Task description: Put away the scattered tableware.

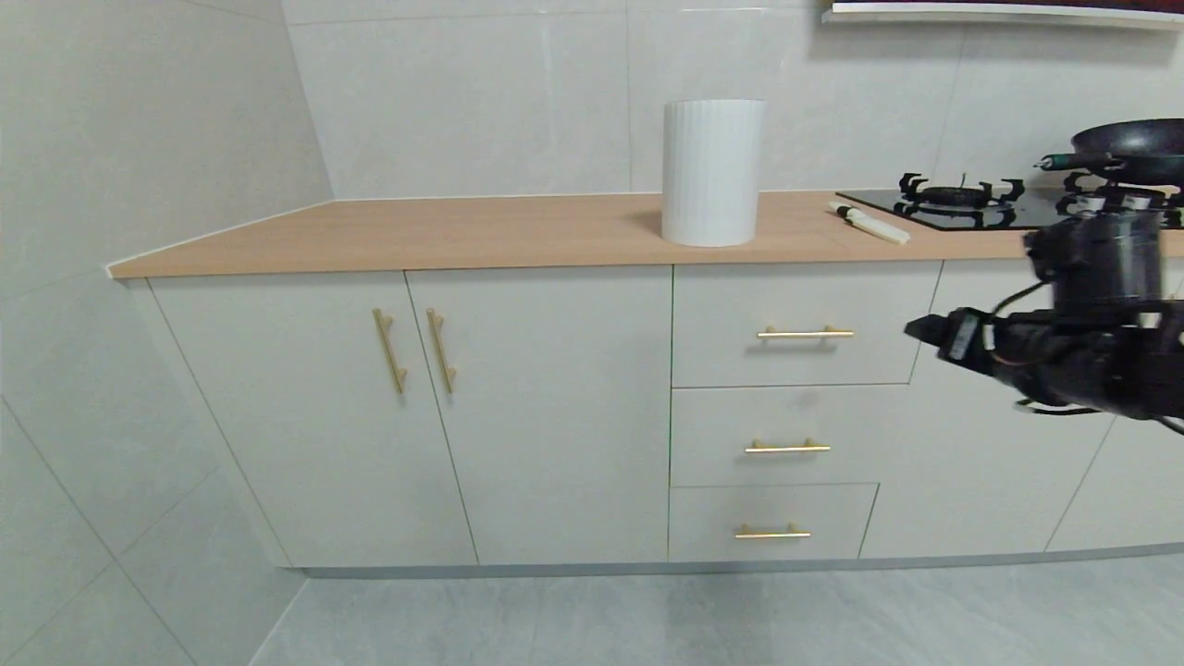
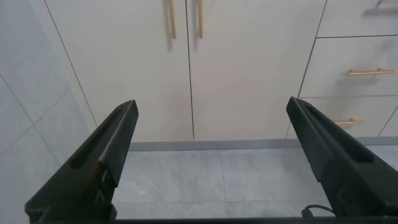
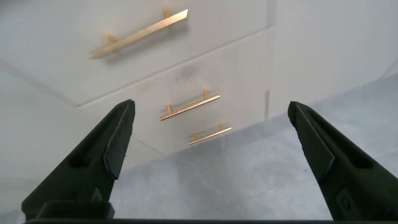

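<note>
The left gripper (image 2: 211, 162) is held low with its fingers spread wide and nothing between them; grey floor tiles (image 2: 186, 180) and the double cupboard doors (image 2: 186, 62) are seen beyond it. The right gripper (image 3: 211, 162) is likewise opened wide and empty, and is pointed at the drawer stack (image 3: 205, 74) with its brass handles. The right arm (image 1: 1064, 356) is held just to the right of the top drawer, below the counter edge. On the wooden countertop (image 1: 462, 231), well apart from both grippers, a pale utensil (image 1: 869, 223) with a dark end is laid flat between a white ribbed container (image 1: 712, 171), stood upright, and the gas hob (image 1: 962, 199). A black pan (image 1: 1128, 139) is set on the farther burner.
</note>
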Robot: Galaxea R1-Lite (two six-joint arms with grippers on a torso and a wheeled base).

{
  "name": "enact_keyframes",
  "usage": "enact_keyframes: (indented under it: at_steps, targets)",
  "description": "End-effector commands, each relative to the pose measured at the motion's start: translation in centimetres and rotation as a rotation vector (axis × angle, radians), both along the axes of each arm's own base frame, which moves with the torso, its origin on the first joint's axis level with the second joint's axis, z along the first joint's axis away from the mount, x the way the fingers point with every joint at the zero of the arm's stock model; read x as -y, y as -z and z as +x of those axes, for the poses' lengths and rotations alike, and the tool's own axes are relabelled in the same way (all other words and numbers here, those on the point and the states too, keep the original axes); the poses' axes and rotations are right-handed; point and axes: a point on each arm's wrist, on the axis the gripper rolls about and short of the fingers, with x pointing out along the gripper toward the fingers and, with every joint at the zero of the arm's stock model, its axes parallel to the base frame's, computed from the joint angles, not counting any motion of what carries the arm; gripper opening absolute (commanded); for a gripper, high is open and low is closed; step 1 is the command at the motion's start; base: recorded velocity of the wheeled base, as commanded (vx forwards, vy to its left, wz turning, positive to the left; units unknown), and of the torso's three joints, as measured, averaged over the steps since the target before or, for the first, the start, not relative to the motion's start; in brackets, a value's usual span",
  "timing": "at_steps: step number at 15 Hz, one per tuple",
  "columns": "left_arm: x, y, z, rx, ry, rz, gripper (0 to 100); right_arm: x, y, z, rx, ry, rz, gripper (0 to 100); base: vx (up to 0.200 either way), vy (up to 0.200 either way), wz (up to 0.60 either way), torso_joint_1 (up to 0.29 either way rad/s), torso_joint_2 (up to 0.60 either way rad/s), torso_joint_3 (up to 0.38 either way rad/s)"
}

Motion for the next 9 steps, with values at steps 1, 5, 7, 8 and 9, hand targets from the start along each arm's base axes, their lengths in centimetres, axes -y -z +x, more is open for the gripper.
enact_keyframes:
  at_steps: [1, 5, 7, 8, 9]
  targets:
    - [0.0, 0.0, 0.0, 0.0, -0.001, 0.0, 100, 3.8, -3.0, -16.7, 0.224, 0.036, -0.074, 100, 0.0, 0.0, 0.0, 0.0, 0.0, 0.0]
    - [0.0, 0.0, 0.0, 0.0, -0.001, 0.0, 100, 5.7, -2.4, -27.8, 0.359, 0.161, -0.229, 100, 0.0, 0.0, 0.0, 0.0, 0.0, 0.0]
    - [0.0, 0.0, 0.0, 0.0, -0.001, 0.0, 100, 5.5, -1.7, -30.5, 0.394, 0.114, -0.279, 100, 0.0, 0.0, 0.0, 0.0, 0.0, 0.0]
    - [0.0, 0.0, 0.0, 0.0, -0.001, 0.0, 100, 5.4, -1.2, -31.8, 0.415, 0.096, -0.294, 100, 0.0, 0.0, 0.0, 0.0, 0.0, 0.0]
    - [0.0, 0.0, 0.0, 0.0, -0.001, 0.0, 100, 5.3, -0.3, -33.6, 0.443, 0.07, -0.3, 100, 0.0, 0.0, 0.0, 0.0, 0.0, 0.0]
